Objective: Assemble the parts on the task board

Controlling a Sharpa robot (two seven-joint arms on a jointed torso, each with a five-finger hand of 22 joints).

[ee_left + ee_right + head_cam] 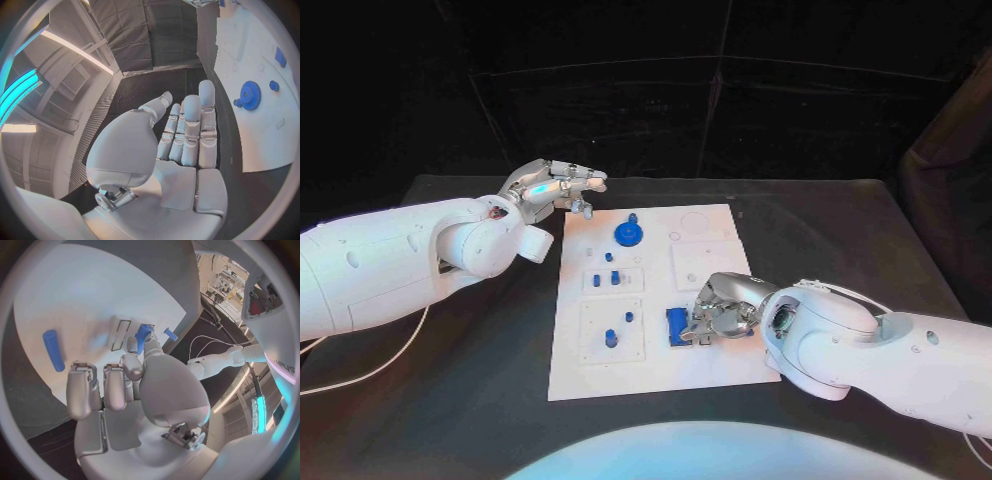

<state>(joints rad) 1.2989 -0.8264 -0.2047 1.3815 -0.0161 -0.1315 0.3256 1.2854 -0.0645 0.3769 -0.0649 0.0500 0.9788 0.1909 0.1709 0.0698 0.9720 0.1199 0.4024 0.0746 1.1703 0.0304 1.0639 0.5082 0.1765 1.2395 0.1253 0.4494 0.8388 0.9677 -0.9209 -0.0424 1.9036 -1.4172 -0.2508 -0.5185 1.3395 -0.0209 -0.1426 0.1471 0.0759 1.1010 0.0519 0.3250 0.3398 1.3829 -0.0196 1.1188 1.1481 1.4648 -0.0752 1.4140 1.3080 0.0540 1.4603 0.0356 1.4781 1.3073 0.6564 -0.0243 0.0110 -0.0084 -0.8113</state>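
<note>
We see the right hand (721, 306) on the task board (711, 262) pinching a blue part (143, 335), while the left hand (554, 187) hovers beside the board, fingers (190, 120) apart and empty.

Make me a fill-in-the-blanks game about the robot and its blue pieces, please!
1. The blue gear sits on the white ____.
2. The hand closest to the blue gear is the robot's ____ hand.
3. The right hand is reaching down at a piece whose colour is ____.
4. The task board lies on a table whose colour is ____.

Missing words: task board; left; blue; black
</note>
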